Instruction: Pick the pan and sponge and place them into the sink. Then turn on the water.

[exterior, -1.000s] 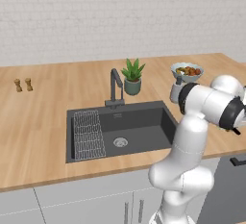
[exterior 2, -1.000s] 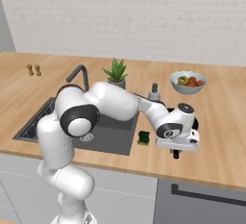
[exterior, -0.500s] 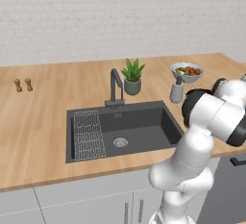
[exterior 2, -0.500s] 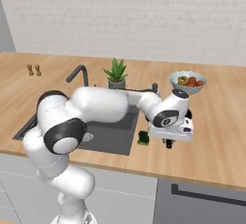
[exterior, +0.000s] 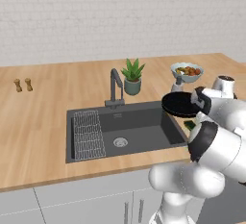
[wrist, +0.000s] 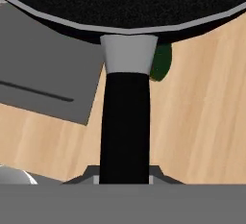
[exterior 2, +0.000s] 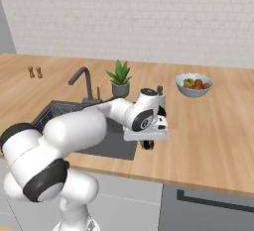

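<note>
Over sink's (exterior: 144, 131) right rim, pan (exterior: 180, 104) held level, handle toward gripper (exterior: 198, 104).

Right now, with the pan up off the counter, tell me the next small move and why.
Probably carry the pan leftward until it is over the sink, then lower it. The jaws are shut on its handle, and it hangs at the basin's right rim, still partly over the counter where the sponge lies.

potted plant (exterior: 132, 75), fruit bowl (exterior: 186, 71), shakers (exterior: 23, 84)
</note>
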